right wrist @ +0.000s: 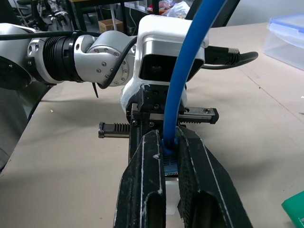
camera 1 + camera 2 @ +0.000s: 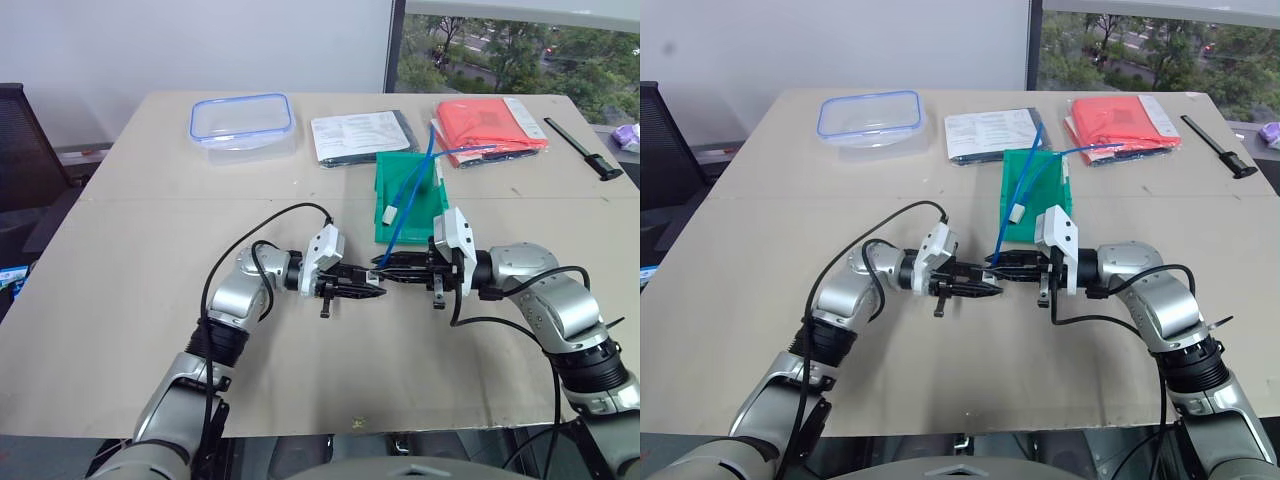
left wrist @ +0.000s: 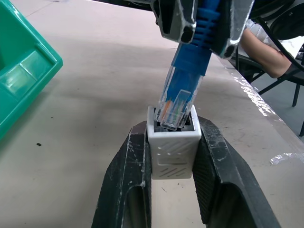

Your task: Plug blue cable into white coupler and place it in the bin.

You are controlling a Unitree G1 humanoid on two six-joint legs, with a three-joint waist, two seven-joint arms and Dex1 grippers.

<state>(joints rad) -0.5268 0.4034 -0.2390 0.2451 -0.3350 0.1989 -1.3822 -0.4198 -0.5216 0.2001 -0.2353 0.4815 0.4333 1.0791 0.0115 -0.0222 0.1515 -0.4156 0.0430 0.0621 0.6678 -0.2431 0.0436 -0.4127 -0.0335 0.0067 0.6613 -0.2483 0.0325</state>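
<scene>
Both grippers met tip to tip above the near middle of the table point(image 2: 120, 330), just near of the bin point(image 2: 400, 170). The left gripper point(image 3: 173, 156) was clamped on the white coupler point(image 3: 174, 151), one black finger against each side of the block, its socket facing the opposing arm. The right gripper point(image 1: 171, 161) was closed on the blue cable point(image 1: 187, 66) just behind its clear plug. In the left wrist view the plug's tip sat inside the socket mouth, tilted rather than square; how far it had entered could not be determined.

From the right gripper the cable rose and arched away over the bin, and its free end stuck up in the air. The bin stood upright on the table, right of centre.

At the far edge lay a clear blue-rimmed box point(image 2: 242, 122) to the left, papers point(image 2: 360, 135) in the middle and a red packet point(image 2: 490, 125) to the right.
</scene>
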